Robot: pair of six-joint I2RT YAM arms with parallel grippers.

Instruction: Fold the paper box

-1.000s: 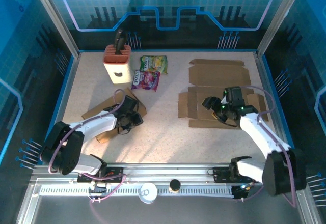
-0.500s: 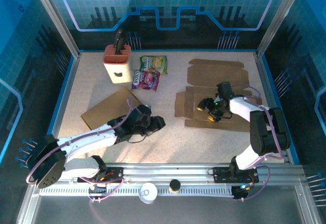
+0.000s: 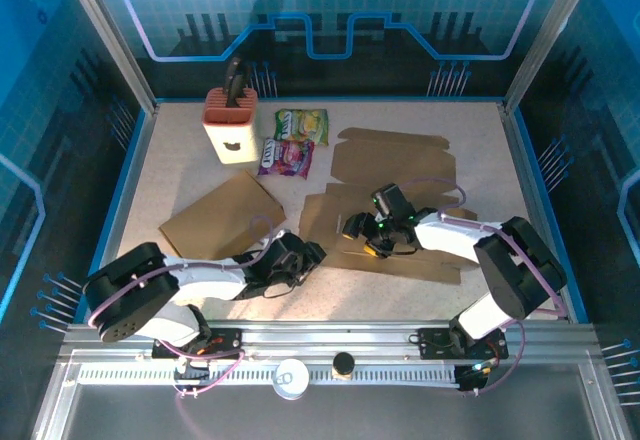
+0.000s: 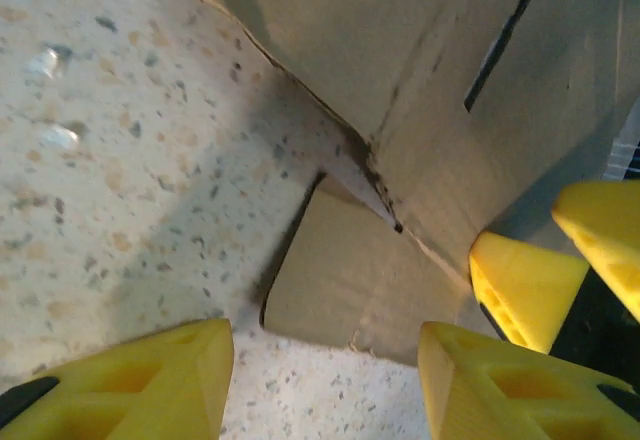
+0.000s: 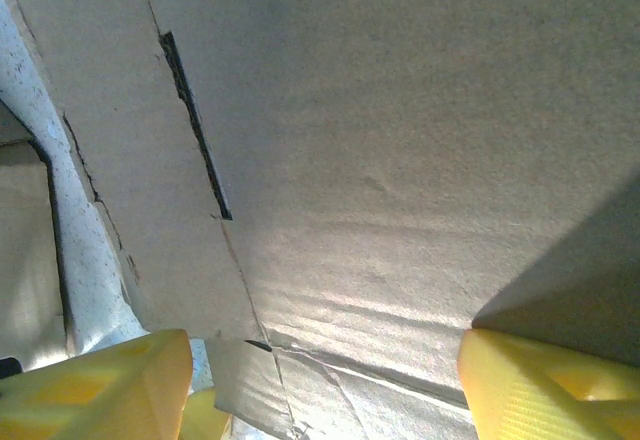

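The paper box (image 3: 392,165) is lying flat and unfolded on the speckled desk (image 3: 485,160), a bit to the right of the middle. The right hand (image 3: 365,238) is hanging low over the near part of the box. Its yellow fingers (image 5: 95,385) are spread wide apart and are pinching nothing, with just the brown card under them. A thin dark slot (image 5: 195,125) in the card is showing up close. I cannot tell if this hand is touching the card. The left hand (image 3: 308,255) is sitting low by the box's near left corner. Its fingers (image 4: 130,385) are spread wide too, with nothing held between them. A small flap (image 4: 345,290) of the box is lying on the desk just in front of them. A second flat piece of brown card (image 3: 215,215) is lying on the left side of the desk, apart from the box. At the back left a tan block (image 3: 230,130) with a black handle is standing up. Two bright snack packs (image 3: 300,125) are lying just beside it.
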